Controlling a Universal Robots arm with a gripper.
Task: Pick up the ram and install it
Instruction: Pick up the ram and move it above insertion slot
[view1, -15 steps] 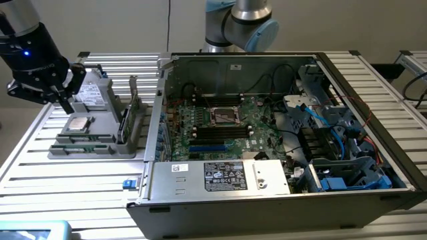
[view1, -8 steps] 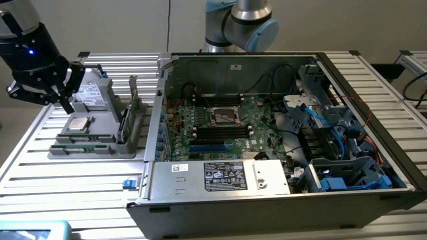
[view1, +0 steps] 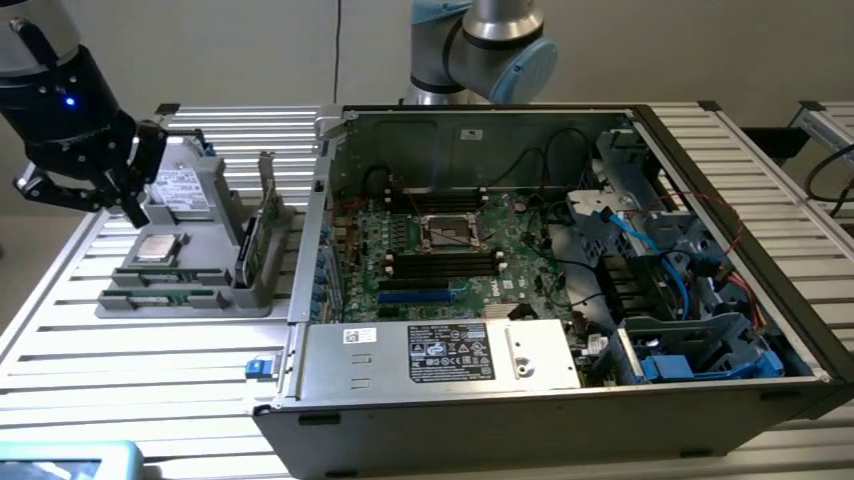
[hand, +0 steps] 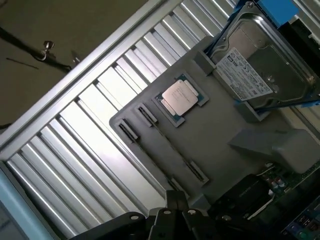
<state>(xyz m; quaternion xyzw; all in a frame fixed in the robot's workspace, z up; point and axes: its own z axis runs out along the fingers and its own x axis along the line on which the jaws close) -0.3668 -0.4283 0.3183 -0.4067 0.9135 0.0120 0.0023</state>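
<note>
Exterior view (Q): Where on the grey moulded plastic tray (view1: 187, 310) did the thin, narrow green circuit-board ram (view1: 170, 297) sit, and which way from the black two-fingered gripper (view1: 131, 205)?

(A): The ram sat in a slot at the tray's end farthest from the silver metal hard drive (view1: 180, 190), with its long axis running across the tray's width. The gripper hung raised over the tray's ram end, its fingers pressed together on nothing. The ram was therefore lower than the gripper. It lay across the tray's width, beyond the square silver-lidded processor (view1: 158, 247) seated mid-tray.

(Q): Wrist view: could any writing be read?

(A): No brand could be made out. The hard drive's white label (hand: 242, 75) carried printed lines and a barcode, all too fine to read, and the processor's lid markings were equally unclear. Beside the tray stood the open dark metal computer case (view1: 561, 400). The white stickers on its silver power supply box (view1: 441, 355) were also illegible.
</note>
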